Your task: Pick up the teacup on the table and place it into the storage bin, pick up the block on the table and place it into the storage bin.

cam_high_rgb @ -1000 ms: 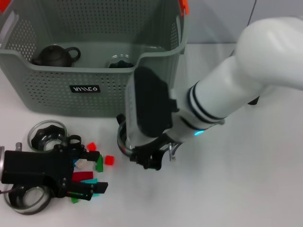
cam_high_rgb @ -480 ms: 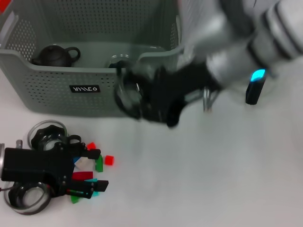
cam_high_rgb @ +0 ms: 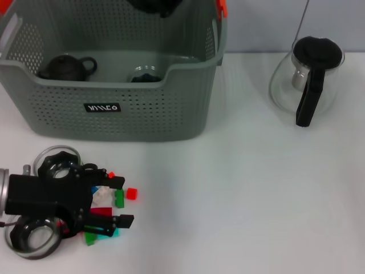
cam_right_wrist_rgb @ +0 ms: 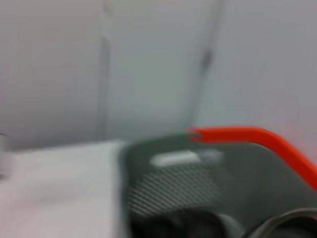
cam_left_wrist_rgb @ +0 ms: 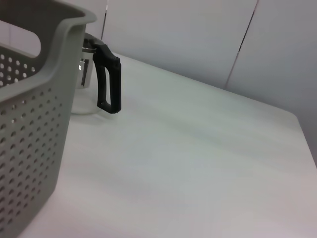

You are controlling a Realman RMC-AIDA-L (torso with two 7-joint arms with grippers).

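Blocks (cam_high_rgb: 108, 202): small coloured pieces we find on the table below the spread fingers of our left gripper (cam_high_rgb: 117, 201), well in front of the bin (cam_high_rgb: 114, 108); right gripper (cam_high_rgb: 155, 5) above the bin, fingers undeterminable.

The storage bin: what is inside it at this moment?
Inside the storage bin a dark teapot sits at the robot's left and a glass teacup near the middle. The front wall hides the floor nearest the robot.
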